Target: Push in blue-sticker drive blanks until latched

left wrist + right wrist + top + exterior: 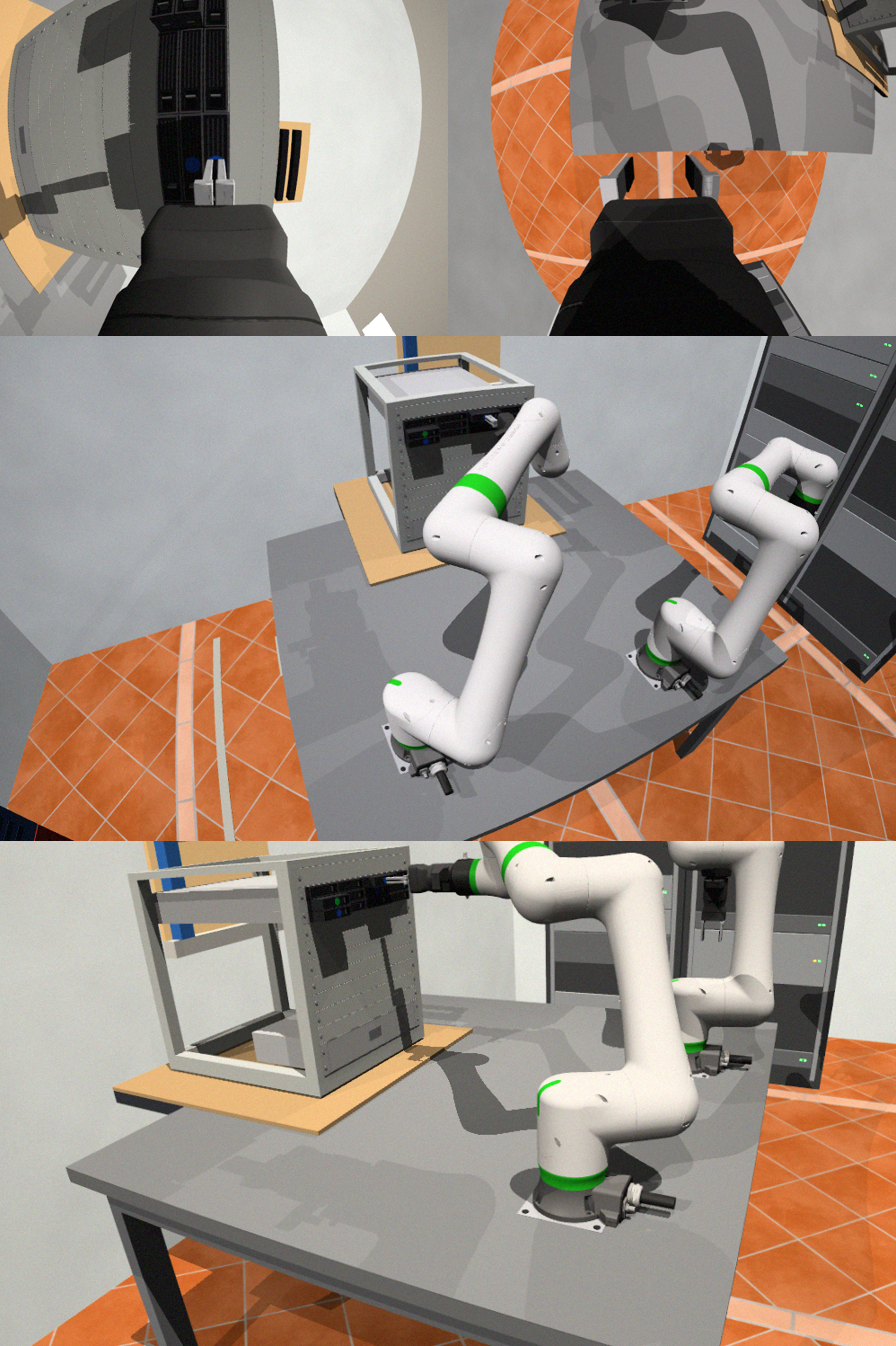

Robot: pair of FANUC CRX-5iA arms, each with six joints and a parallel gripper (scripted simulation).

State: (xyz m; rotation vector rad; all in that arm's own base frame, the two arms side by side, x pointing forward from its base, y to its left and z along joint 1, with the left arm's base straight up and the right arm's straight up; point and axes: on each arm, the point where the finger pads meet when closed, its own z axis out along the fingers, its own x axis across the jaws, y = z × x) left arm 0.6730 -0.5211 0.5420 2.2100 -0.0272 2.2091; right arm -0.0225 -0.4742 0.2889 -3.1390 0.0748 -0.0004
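The rack stands upright on the wooden board. My left gripper is shut and empty, its fingertips at the top-row blank's blue sticker, partly covering it. That blank looks level with its neighbours. Below it, another blank bears a blue sticker and also looks level. At the rack's other side two stacked blanks stick out, one with a green sticker, the lower with a blue sticker. My right gripper is open and empty, far from the rack.
The table carries both arm bases. The left arm reaches across in front of the rack. A tall server cabinet stands beyond the table on the right arm's side. A wall is behind the rack.
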